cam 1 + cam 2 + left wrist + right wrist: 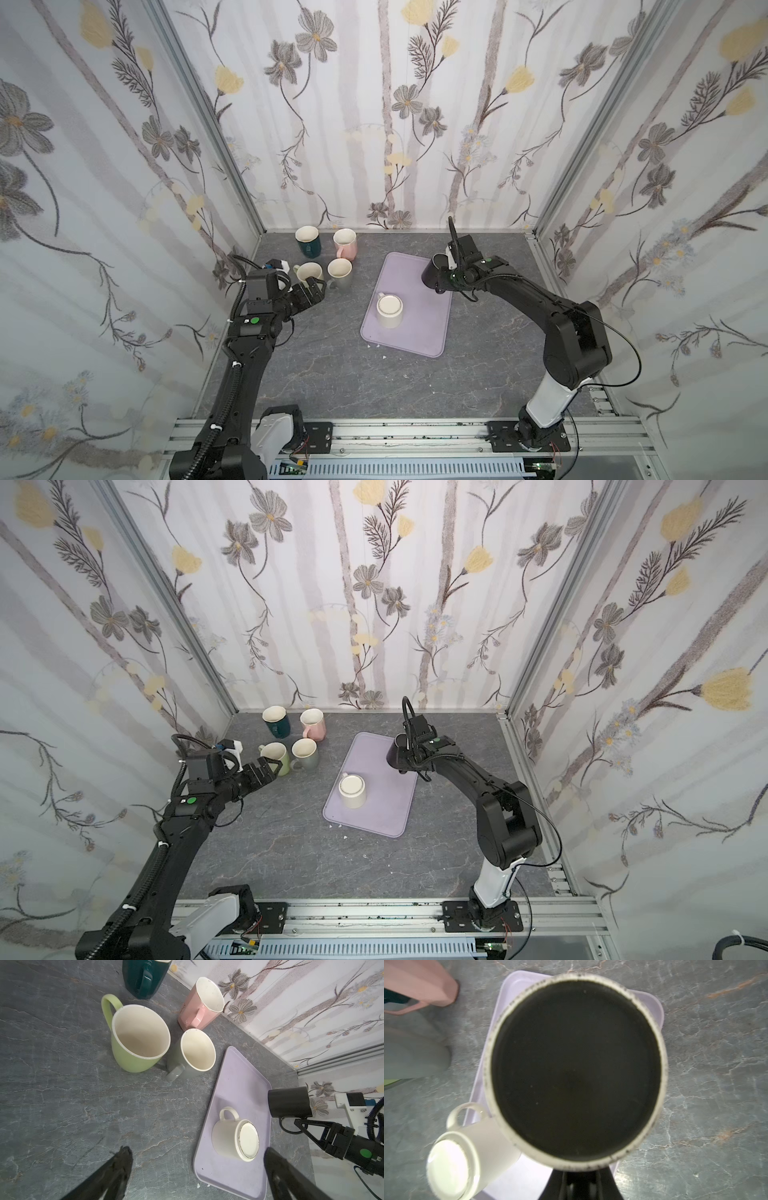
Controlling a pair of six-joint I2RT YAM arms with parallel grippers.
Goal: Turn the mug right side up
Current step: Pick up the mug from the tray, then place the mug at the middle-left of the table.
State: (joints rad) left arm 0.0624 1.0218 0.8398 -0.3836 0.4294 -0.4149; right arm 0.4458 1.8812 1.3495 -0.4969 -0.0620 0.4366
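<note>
My right gripper [444,283] [409,761] [578,1180] is shut on the handle of a black mug [433,272] [395,752] [289,1102], holding it tilted in the air over the far right corner of the lilac tray [419,332] [382,816]. The mug's dark base [575,1072], with a pale ring round it, fills the right wrist view. A white mug [390,309] [352,789] [234,1139] [467,1157] stands upside down on the tray. My left gripper [318,291] [270,771] [197,1153] hangs open and empty, left of the tray.
Upright mugs stand at the back left: teal [308,240], pink [345,243], green [309,273] and grey [340,273]. The green one is right beside my left gripper. Flowered walls close in the grey marbled table [332,374] on three sides.
</note>
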